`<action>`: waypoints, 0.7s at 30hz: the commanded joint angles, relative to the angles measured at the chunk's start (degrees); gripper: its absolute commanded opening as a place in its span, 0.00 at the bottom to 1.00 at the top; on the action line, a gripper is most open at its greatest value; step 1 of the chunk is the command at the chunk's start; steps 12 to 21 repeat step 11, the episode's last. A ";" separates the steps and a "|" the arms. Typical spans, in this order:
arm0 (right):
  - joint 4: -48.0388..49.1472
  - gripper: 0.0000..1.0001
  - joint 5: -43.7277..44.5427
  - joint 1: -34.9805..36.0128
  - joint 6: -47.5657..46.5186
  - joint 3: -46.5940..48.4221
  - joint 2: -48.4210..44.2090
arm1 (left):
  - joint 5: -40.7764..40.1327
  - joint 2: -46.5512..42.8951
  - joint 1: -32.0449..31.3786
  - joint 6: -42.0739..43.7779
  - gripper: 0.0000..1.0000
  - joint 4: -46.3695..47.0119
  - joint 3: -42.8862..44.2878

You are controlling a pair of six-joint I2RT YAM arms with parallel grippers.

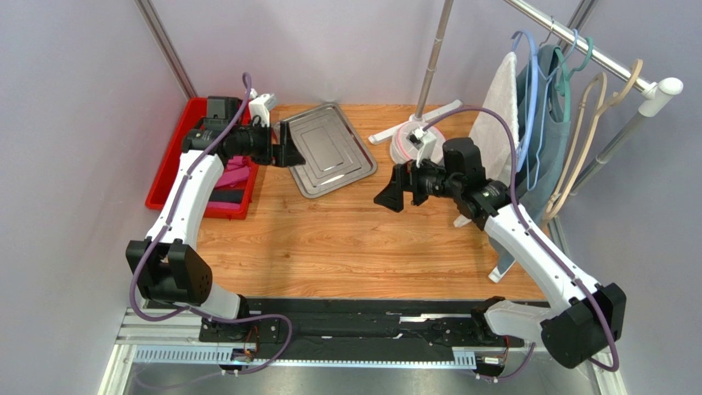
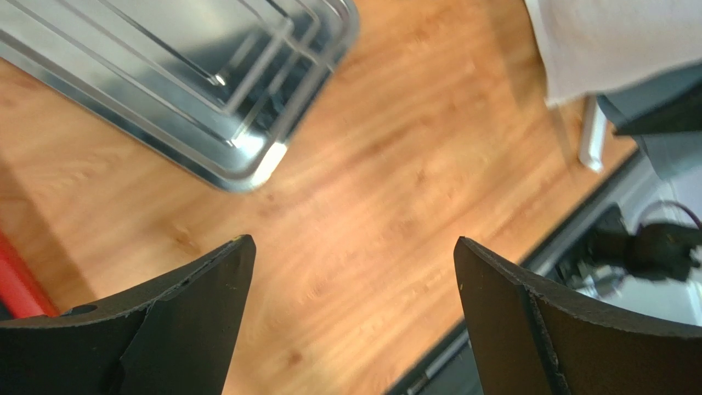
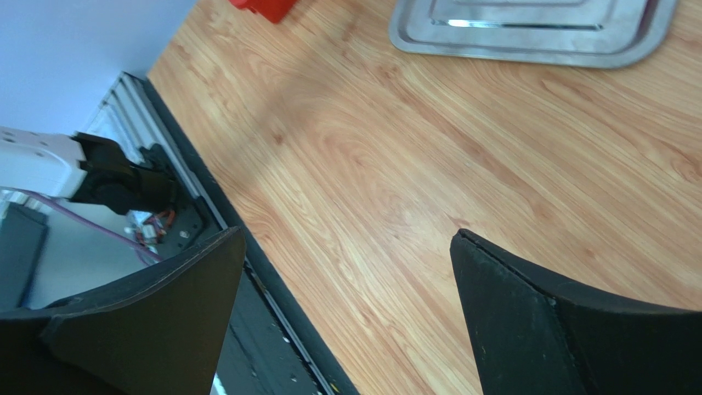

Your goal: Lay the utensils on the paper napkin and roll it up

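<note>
**Now: Both Claws Empty, Napkin Not Yet Laid Out**

Both claws are held wide apart, with nothing between the fingers. The left gripper [image 2: 353,241] is seen at upper left of the top view, just beside the left rim of the steel tray [image 1: 329,150]. The right gripper [image 3: 346,234] hangs right of centre over bare table [image 1: 354,247].

A magenta-pink sheet, taken to be the paper napkin [image 1: 237,175], lies in the red bin [image 1: 175,169] at far left, partly hidden under the left arm. The utensils cannot be made out with certainty. A bright streak [image 1: 339,168] near the tray's lower edge may be one of them, or only a reflection.

Several faults are judged possible:
- The thin paper could be crumpled or torn if it is pinched against the bin wall, or more than one layer could be lifted.
- Slim cutlery lying flat on polished steel could be pushed along rather than gripped, and the tray shifted with it.
- The arms could be brought into contact if both are sent to the tray together.
- The right arm's cable could be caught on the white towel [image 1: 499,107] or on the rack [image 1: 593,49] at upper right.
</note>
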 commanded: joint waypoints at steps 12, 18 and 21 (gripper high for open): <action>-7.05 1.00 10.62 0.11 -10.86 -6.03 -4.16 | 0.33 -7.25 1.07 6.88 0.99 -7.89 -7.14; -7.05 1.00 10.62 0.11 -10.86 -6.03 -4.16 | 0.33 -7.25 1.07 6.88 0.99 -7.89 -7.14; -7.05 1.00 10.62 0.11 -10.86 -6.03 -4.16 | 0.33 -7.25 1.07 6.88 0.99 -7.89 -7.14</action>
